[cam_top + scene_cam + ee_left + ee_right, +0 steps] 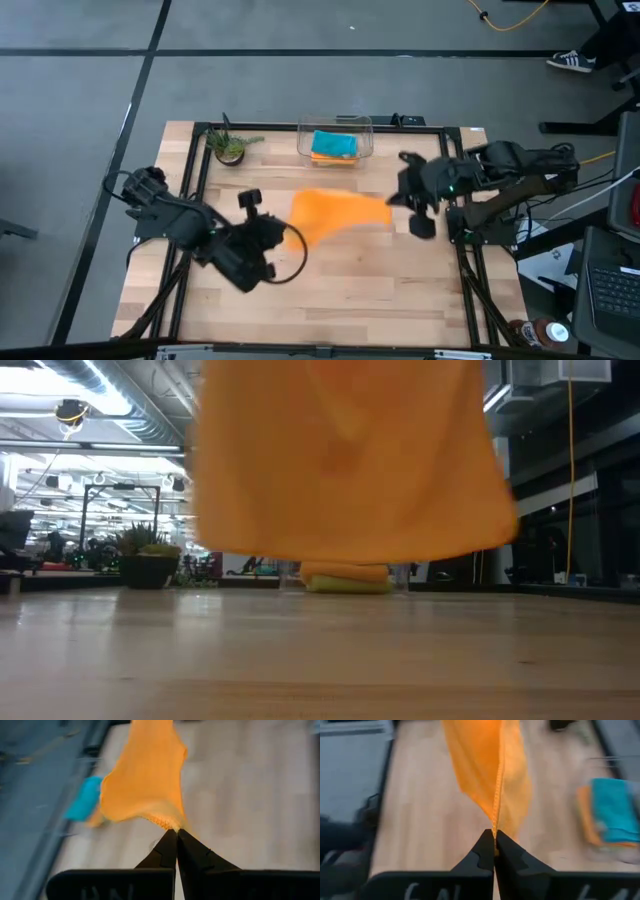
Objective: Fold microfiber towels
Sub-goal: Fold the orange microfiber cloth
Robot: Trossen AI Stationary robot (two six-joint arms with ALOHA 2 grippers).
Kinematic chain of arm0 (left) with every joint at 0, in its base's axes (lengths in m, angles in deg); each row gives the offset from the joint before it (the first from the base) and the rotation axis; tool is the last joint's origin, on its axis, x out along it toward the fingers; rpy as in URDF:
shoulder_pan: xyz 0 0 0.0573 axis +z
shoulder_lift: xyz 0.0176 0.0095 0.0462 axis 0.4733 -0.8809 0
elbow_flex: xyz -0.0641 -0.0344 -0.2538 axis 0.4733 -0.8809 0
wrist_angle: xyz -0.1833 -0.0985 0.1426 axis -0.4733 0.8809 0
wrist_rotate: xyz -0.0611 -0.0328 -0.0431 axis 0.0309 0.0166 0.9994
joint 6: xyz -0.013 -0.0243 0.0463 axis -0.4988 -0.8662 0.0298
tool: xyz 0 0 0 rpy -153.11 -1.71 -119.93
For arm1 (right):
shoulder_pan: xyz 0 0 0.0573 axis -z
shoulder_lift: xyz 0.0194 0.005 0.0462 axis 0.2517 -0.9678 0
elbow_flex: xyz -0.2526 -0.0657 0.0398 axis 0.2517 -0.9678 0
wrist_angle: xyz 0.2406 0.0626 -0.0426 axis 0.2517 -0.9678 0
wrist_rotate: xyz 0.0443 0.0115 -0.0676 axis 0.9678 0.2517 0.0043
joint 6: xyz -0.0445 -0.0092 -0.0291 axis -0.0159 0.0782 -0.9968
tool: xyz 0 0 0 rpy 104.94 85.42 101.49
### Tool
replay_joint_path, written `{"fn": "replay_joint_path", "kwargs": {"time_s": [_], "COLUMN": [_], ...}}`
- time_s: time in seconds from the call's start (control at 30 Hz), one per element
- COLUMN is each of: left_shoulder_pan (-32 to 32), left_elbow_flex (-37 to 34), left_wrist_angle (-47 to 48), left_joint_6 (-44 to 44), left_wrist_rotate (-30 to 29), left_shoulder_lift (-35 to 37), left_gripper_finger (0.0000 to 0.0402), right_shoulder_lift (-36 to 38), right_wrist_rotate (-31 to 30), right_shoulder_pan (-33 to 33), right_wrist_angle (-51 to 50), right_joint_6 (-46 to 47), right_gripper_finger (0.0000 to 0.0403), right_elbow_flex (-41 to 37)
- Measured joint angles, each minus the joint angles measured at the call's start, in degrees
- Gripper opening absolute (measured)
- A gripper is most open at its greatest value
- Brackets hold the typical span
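Observation:
An orange microfiber towel point(335, 215) hangs in the air over the middle of the table, stretched between my two grippers. My left gripper point(290, 238) is shut on its left end and my right gripper point(392, 203) on its right end. In the low view the towel point(345, 460) fills the upper middle, and its lower edge is clear of the tabletop. A clear plastic bin point(335, 128) at the far edge holds a teal towel point(333, 145) lying on an orange one. In the low view the stack point(345, 578) shows orange over lime green. My left gripper pinches a corner of the orange towel point(169, 823) between its two fingertips, slanting down toward it. The cloth spreads away from the tips, lifted clear of the table. My right gripper pinches the towel at a hemmed edge point(495, 822) between its fingertips, also slanting down. The cloth is bunched into folds there and lifted clear.
A small potted plant point(230, 146) stands at the far left corner of the table. The black frame rail point(195, 200) runs along the table's sides. Bare wood point(360, 290) lies under and in front of the towel.

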Motion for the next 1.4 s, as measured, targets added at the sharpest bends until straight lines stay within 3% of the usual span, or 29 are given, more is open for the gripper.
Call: {"fn": "replay_joint_path", "kwargs": {"time_s": [0.17, 0.33, 0.47, 0.7, 0.9, 1.1, 1.23, 1.4], "left_shoulder_pan": [-4.52, -5.93, -4.95, 0.50, 7.18, 10.27, 8.63, 4.96], "left_elbow_flex": [2.22, -0.54, -11.22, -34.05, -46.23, -48.56, -47.63, -47.63], "left_wrist_angle": [-7.23, -3.87, -2.76, -5.58, -5.72, -6.96, -11.82, -21.36], "left_joint_6": [0.79, -3.32, -10.40, -14.88, -14.89, -16.42, -16.41, -18.25], "left_wrist_rotate": [4.22, 5.06, 7.23, 6.65, 6.63, 6.32, 7.06, 10.29], "left_shoulder_lift": [-0.10, -0.09, -0.31, -0.33, -0.33, -0.33, -0.31, -0.31], "left_gripper_finger": [0.0000, 0.0000, 0.0000, 0.0000, 0.0000, 0.0000, 0.0000, 0.0000], "right_shoulder_lift": [-0.07, -1.63, -3.79, -4.81, -4.79, -4.79, -4.74, -4.72], "right_wrist_rotate": [0.36, -7.37, -9.68, -26.40, -35.27, -34.94, -33.09, -26.58], "right_shoulder_pan": [-6.50, -8.21, -6.79, -2.50, 2.27, 4.53, 3.91, 2.13], "right_wrist_angle": [0.12, -0.77, 2.69, 17.44, 34.20, 40.20, 38.63, 37.09], "right_joint_6": [1.47, 4.32, 5.73, 4.24, -1.67, -3.10, -1.88, -1.98], "right_gripper_finger": [0.0000, 0.0000, 0.0000, 0.0000, 0.0000, 0.0000, 0.0000, 0.0000], "right_elbow_flex": [0.00, -3.17, -13.43, -32.54, -43.86, -47.37, -47.56, -49.26]}}
